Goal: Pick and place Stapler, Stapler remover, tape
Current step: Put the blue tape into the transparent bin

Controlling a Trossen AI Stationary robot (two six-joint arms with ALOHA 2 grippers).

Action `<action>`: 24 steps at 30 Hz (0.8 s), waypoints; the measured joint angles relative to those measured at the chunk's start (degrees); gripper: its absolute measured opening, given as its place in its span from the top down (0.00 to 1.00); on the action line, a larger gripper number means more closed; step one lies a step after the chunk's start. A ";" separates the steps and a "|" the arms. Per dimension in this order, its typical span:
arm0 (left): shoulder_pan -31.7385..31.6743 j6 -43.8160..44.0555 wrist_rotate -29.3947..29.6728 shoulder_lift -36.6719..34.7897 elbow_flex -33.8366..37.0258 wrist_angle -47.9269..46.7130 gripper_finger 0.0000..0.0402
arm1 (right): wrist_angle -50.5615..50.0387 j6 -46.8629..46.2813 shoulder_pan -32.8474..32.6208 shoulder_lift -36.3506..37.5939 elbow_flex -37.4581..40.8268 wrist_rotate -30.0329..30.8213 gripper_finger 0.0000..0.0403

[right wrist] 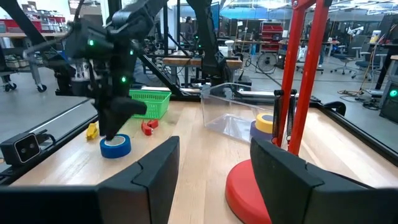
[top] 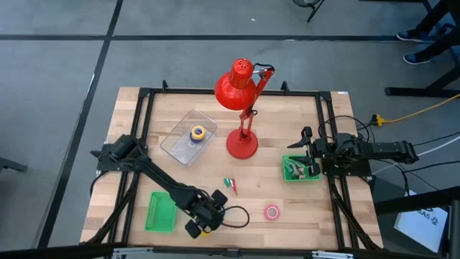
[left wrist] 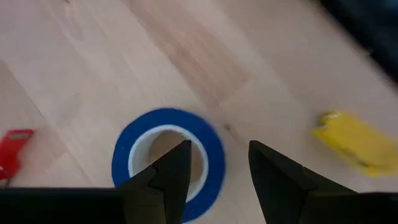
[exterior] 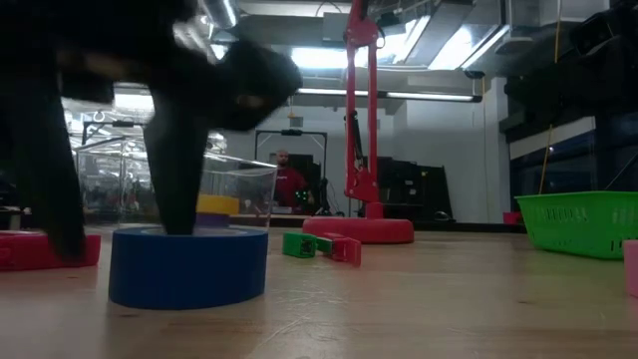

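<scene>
Apparently left end effector (left wrist: 214, 165) straddles blue tape (left wrist: 214, 146) rim, fingers apart.

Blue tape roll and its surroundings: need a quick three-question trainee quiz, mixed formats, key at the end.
1. True or false: the left gripper is clamped shut on the blue tape roll.
2. What lies inside the clear bin? A) yellow tape roll B) red lamp C) stapler
3. Fill in: the right gripper hangs over the small green ____.

Key: 1 false, its fingers stand open above the roll, one over the hole. 2 A, the yellow tape roll. 3 basket.
</scene>
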State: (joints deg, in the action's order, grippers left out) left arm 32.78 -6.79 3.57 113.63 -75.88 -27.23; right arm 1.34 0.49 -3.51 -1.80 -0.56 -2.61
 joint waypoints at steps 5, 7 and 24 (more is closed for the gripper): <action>0.04 -0.90 0.32 2.58 -0.04 0.93 0.63 | 0.00 0.00 0.02 0.00 0.01 0.02 0.51; 0.25 -1.34 0.21 2.68 -0.07 1.10 0.68 | 0.02 0.00 0.00 0.00 0.00 0.00 0.51; 0.15 1.59 1.68 -3.52 0.13 -3.36 0.91 | 0.00 0.00 0.00 0.00 0.01 0.01 0.51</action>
State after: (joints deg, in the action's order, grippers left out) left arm 32.93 -5.20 5.24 110.12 -75.75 -30.59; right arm 1.34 0.49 -3.51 -1.80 -0.55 -2.60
